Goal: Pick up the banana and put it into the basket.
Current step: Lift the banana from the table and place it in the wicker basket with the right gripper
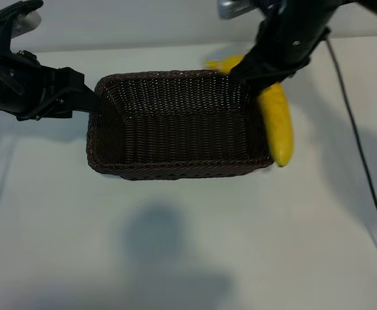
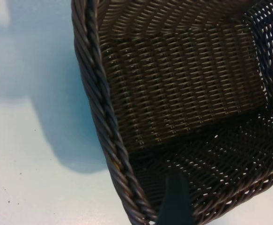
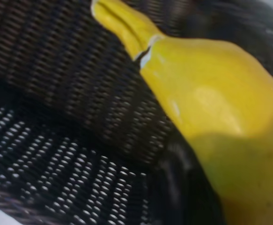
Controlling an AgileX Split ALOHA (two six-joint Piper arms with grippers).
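Observation:
The dark brown wicker basket (image 1: 110,139) sits mid-table and holds nothing. The yellow banana (image 1: 277,123) runs along and above the basket's right rim, its stem (image 1: 219,64) over the far right corner. My right gripper (image 1: 260,76) comes down from the far right and is shut on the banana's upper part. In the right wrist view the banana (image 3: 211,103) fills the frame beside the basket wall (image 3: 56,70), with a dark finger (image 3: 183,183) against it. My left gripper (image 1: 90,102) is at the basket's left rim, open. One finger (image 2: 176,201) is inside the rim (image 2: 103,117).
A black cable (image 1: 359,148) trails over the white table on the right. Both arms' shadows fall on the bare table on either side of the basket.

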